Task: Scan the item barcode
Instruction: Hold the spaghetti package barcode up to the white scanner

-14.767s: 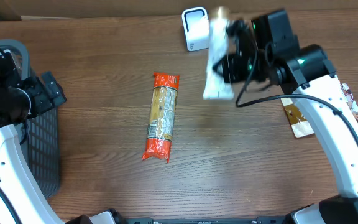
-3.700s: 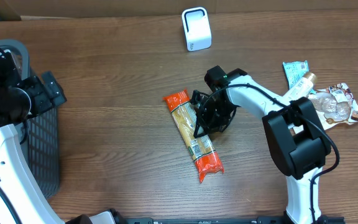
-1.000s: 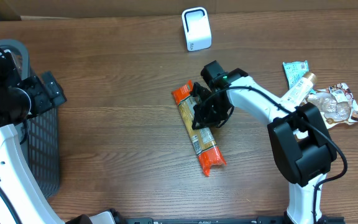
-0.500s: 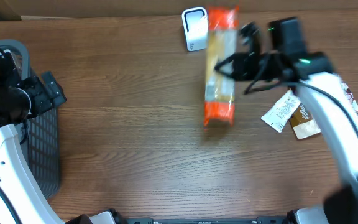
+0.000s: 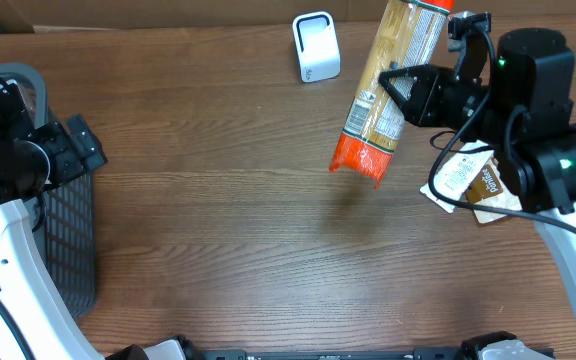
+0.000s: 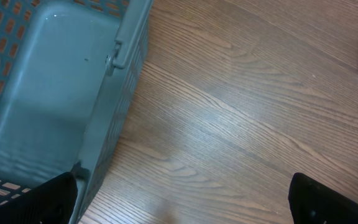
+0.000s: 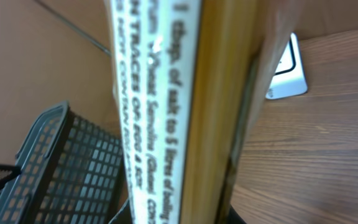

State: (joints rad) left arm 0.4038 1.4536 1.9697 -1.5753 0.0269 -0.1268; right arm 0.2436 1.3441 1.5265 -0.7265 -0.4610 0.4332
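- Item: spaghetti packet (image 5: pixel 386 95), long and narrow, in clear film with orange printed ends. It is held in the air at about 1 o'clock of the overhead view, tilted, with its lower orange end toward 7 o'clock.
- Right hand (image 5: pixel 408 92): clamped nearly closed across the packet's middle.
- Left hand (image 6: pixel 188 202): spread fully wide and holding nothing, over the basket (image 6: pixel 55 93) at 9 o'clock.
- Handling (judged): light and stiff along its length. The strands are brittle and the film is slick, so a mid-length hold suits it and hard squeezing risks breakage.
- Barcode scanner (image 5: pixel 315 47): small white upright block with rounded corners, at 12 o'clock, to the packet's 10 o'clock.
- Surface (image 5: pixel 218 250): brown wood grain.
- Sachets (image 5: pixel 468 180): flat, crinkled, at 3 o'clock.
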